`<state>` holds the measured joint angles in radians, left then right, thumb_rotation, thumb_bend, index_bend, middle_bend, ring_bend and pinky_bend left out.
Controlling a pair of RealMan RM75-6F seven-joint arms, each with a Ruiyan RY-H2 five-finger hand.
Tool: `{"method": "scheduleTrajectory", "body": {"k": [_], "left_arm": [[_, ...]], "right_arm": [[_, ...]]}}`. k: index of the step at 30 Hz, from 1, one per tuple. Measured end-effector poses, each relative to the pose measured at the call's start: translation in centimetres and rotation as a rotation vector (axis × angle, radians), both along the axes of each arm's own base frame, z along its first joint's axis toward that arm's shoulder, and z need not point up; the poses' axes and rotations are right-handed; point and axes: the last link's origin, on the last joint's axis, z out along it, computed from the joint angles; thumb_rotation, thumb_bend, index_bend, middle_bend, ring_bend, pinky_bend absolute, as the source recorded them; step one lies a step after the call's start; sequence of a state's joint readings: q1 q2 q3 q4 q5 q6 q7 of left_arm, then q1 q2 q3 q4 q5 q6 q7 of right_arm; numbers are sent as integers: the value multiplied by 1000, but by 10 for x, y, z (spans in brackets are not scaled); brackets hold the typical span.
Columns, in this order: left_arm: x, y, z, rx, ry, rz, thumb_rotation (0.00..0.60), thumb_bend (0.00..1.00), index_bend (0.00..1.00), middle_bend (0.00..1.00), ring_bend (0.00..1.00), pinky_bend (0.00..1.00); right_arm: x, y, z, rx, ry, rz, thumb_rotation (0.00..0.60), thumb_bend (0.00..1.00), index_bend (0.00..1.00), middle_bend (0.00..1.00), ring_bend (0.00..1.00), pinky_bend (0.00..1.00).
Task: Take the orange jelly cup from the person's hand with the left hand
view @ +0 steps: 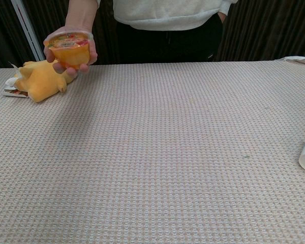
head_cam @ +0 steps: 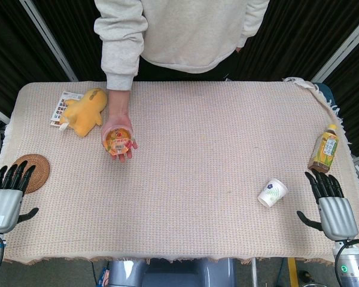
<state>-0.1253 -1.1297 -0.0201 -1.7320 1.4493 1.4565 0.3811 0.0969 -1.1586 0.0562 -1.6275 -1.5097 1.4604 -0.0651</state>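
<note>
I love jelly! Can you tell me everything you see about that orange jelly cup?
The orange jelly cup is small, round and looks like see-through plastic full of orange jelly. Its lid has a colourful picture, too small to make out. It sits upright in the person's hand, held above the table, near the yellow plush toy. Only that hand touches it.

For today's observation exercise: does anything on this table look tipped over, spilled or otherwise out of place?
Yes: the paper cup near the right hand lies on its side on the table, mouth facing the edge. No spill shows. The bottle lies on its side too.
</note>
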Motion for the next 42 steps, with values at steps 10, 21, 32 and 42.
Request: {"method": "scheduleTrajectory", "body": {"k": [10, 21, 32, 42], "left_arm": [[1, 0, 0, -3, -2, -9, 600, 116, 0, 0, 0, 0], [9, 9, -1, -35, 1, -36, 600, 115, 0, 0, 0, 0], [79, 66, 17, -132, 85, -177, 600, 116, 7, 0, 0, 24], [153, 127, 18, -247, 229, -272, 600, 118, 49, 0, 0, 121]], "right_arm": [[1, 0, -1, 3, -1, 3, 600, 139, 3, 0, 0, 0], [1, -2, -3, 11, -2, 0, 600, 140, 4, 0, 0, 0], [1, -3, -4, 25, -4, 2, 600, 139, 4, 0, 0, 0], [0, -3, -3, 27, -18, -6, 600, 139, 3, 0, 0, 0]]}}
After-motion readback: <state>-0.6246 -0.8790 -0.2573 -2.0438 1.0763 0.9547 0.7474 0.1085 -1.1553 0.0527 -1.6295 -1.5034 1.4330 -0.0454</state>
